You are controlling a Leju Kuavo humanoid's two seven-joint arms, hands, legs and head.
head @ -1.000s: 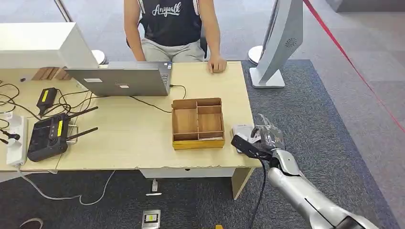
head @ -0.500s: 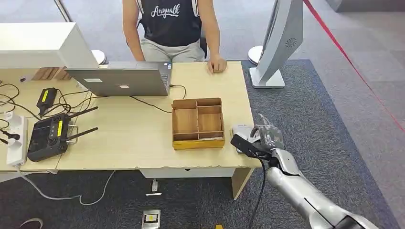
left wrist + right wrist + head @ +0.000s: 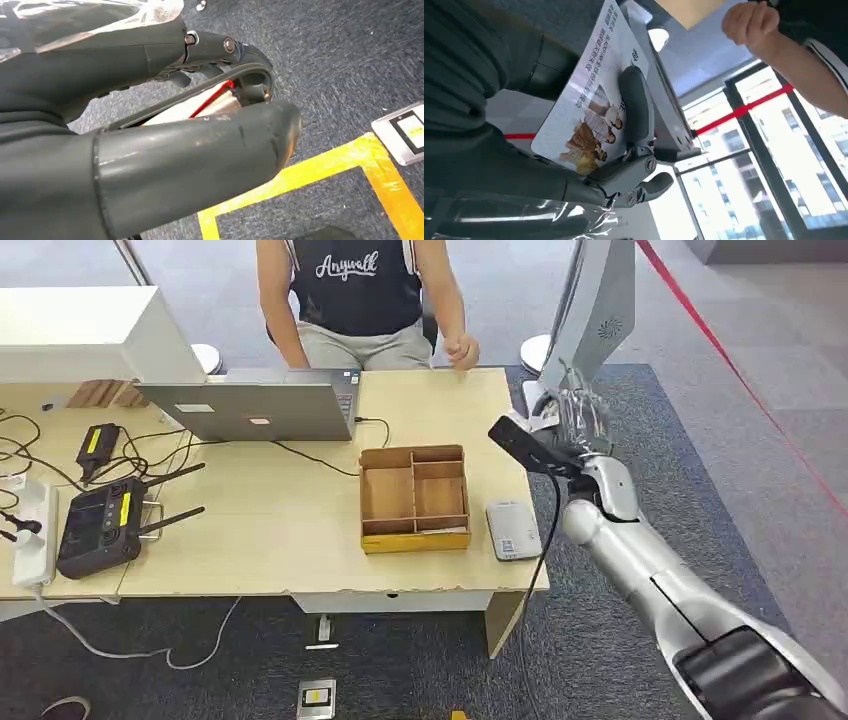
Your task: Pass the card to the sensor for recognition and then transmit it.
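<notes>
My right hand is raised above the table's far right corner and holds a white card. In the right wrist view the card shows a printed picture and text, pinched between thumb and a dark finger. The sensor, a small white device, lies on the table near the front right edge, below and behind that hand. A seated person's hand is lifted above the far table edge, a short way from the card. My left hand hangs over the carpet with its fingers curled in and nothing in them.
A wooden compartment box stands left of the sensor. A laptop, a black router and cables occupy the table's left half. A grey stand rises just beyond my right hand. A red barrier tape runs at right.
My right hand has risen from just above the sensor and moved away toward the person, carrying the card. The person's hand has lifted off the table.
</notes>
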